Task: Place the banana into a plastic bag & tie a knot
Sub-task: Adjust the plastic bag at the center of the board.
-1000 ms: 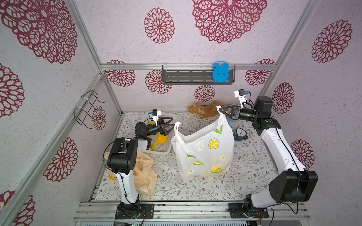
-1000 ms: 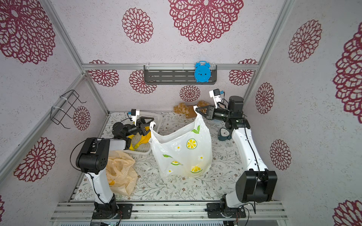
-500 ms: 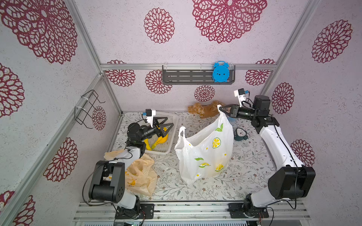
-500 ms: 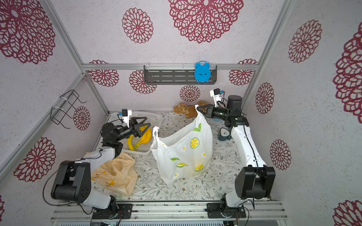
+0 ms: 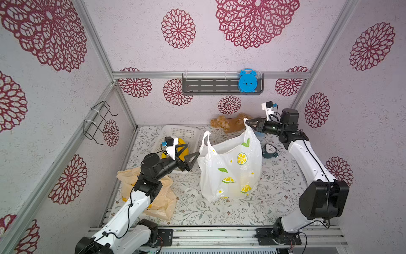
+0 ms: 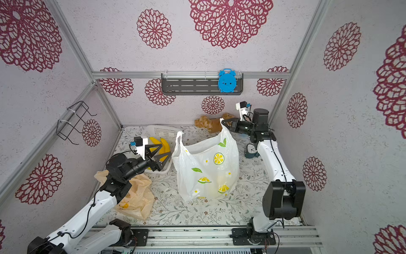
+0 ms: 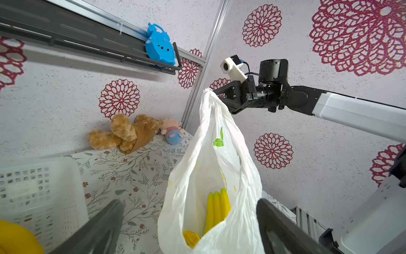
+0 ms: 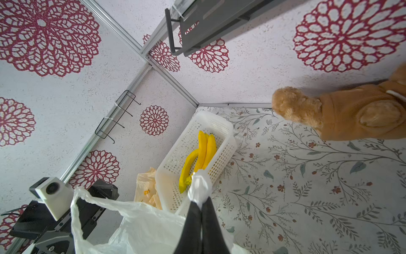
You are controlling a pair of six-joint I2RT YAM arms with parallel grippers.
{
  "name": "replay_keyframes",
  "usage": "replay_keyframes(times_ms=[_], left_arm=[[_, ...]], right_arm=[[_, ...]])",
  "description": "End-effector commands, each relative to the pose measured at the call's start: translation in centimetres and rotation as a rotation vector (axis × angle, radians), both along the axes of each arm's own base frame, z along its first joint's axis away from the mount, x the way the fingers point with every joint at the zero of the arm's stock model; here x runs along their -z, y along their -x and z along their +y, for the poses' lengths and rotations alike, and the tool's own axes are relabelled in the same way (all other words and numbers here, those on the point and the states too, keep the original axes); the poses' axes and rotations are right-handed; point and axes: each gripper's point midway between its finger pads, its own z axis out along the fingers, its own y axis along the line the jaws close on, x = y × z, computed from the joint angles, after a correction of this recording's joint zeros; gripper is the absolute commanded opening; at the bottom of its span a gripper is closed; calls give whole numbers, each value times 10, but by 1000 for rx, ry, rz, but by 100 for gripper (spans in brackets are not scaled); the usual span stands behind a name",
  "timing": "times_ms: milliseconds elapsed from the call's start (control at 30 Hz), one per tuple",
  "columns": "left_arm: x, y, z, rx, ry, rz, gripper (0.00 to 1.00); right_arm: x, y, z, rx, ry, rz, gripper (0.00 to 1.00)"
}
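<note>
The right gripper (image 5: 248, 123) is pinched fully closed on 1 twisted handle of the thin, crinkled white plastic bag (image 5: 230, 167), at the bag's 1 o'clock. The left gripper (image 5: 193, 161) stands wide open, holding nothing, at the bag's 9 o'clock. A smooth yellow banana bunch (image 7: 216, 207) lies inside the bag. More bananas (image 6: 161, 146) lie in the perforated white basket (image 5: 183, 130) at 10 o'clock.

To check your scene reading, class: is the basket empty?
No, bananas lie in the basket in the right wrist view.
</note>
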Motion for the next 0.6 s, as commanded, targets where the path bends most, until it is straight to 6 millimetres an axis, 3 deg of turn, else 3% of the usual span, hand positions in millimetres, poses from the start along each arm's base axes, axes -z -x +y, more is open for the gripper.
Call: replay_keyframes(times_ms=[0, 167, 333, 567], left_arm=[[14, -4, -5, -67, -62, 85, 97], [12, 9, -36, 14, -109, 100, 97], [8, 17, -48, 71, -112, 85, 97], [19, -2, -59, 69, -162, 112, 97]], right_arm=[[-19, 5, 2, -10, -19, -61, 0], [-20, 9, 2, -13, -22, -62, 0], [-18, 11, 3, -20, -18, -58, 0], [-20, 16, 3, -27, -15, -65, 0]])
